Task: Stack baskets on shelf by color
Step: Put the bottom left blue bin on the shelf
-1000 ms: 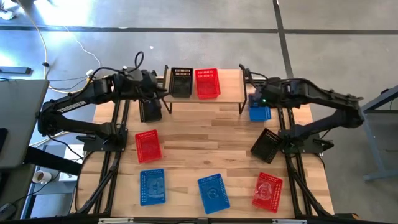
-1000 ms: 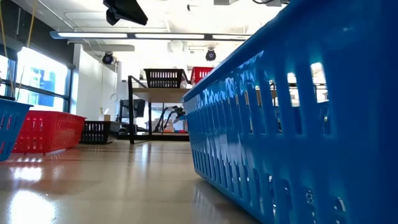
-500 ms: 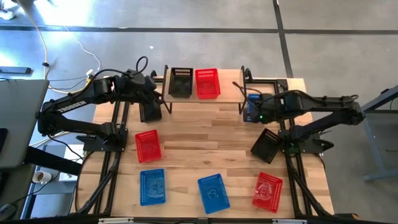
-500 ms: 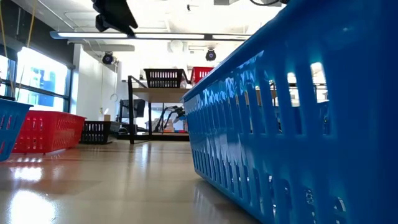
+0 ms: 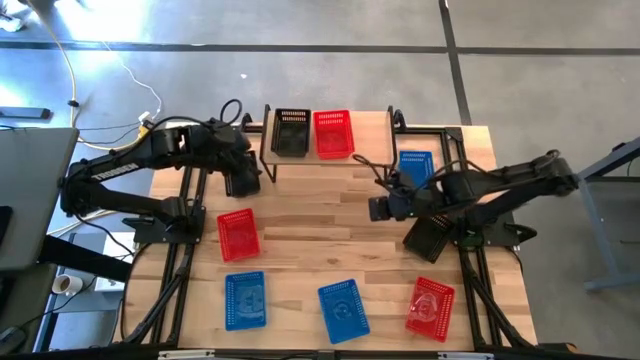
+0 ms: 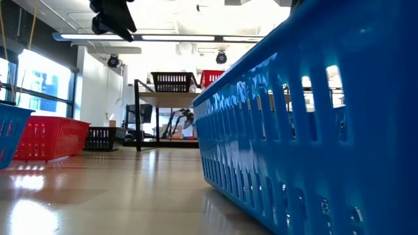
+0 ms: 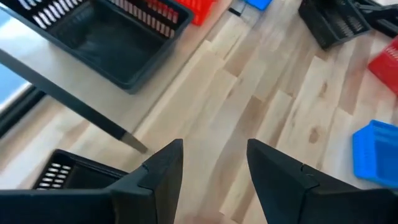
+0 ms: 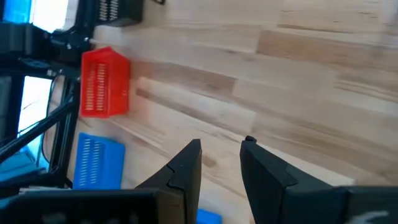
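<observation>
The shelf point(image 5: 372, 148) stands at the table's far middle with one black basket point(image 5: 291, 132) and one red basket point(image 5: 333, 133) on its plank. My left gripper point(image 7: 214, 146) hovers open off the shelf's left end, above a black basket point(image 5: 244, 183) that rests on the table. My right gripper point(image 8: 221, 144) hangs open over bare wood in front of the shelf's right end point(image 5: 385, 206). Nothing is between its fingers. A blue basket point(image 5: 415, 167) lies flat on the table right of the shelf.
On the table lie a red basket point(image 5: 238, 234), two blue baskets point(image 5: 245, 299) point(image 5: 343, 310), a red basket point(image 5: 430, 307) and a black basket point(image 5: 430, 233) partly under the right arm. Bare wood lies in front of the shelf. A blue basket point(image 6: 313, 117) fills the low view.
My right gripper has swung from the blue basket beside the shelf toward the table's middle and near side. The blue basket still lies where it was. My left gripper has drawn back from the shelf's black basket toward the table's left and near side.
</observation>
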You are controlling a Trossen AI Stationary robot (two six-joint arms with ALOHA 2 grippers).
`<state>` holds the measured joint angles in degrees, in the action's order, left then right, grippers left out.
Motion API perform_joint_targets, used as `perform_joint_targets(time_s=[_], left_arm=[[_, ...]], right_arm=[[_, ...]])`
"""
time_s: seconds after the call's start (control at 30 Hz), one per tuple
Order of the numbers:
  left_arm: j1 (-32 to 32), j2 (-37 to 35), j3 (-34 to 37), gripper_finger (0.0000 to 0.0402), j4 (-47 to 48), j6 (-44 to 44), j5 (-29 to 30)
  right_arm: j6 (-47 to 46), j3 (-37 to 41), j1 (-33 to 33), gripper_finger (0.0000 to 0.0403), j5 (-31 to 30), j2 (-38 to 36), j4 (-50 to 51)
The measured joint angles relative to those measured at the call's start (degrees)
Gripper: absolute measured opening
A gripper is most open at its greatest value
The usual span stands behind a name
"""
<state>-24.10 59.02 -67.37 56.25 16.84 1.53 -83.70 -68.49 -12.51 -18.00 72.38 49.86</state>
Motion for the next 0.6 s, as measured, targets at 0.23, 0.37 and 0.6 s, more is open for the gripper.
perform_joint_targets(time_s=[0.23,0.37,0.6], left_arm=[[3.8,0.0,0.0,0.017,0.1,8.6,0.1],[6.1,0.0,0.0,0.017,0.1,11.7,0.1],[9.4,0.0,0.0,0.017,0.1,17.4,0.4]], right_arm=[[6.3,0.0,-2.4,0.0098,3.9,4.2,-6.5],[8.1,0.0,-3.7,0.0098,5.2,6.7,-6.7],[10.7,0.0,-5.6,0.0098,9.5,10.2,-6.8]])
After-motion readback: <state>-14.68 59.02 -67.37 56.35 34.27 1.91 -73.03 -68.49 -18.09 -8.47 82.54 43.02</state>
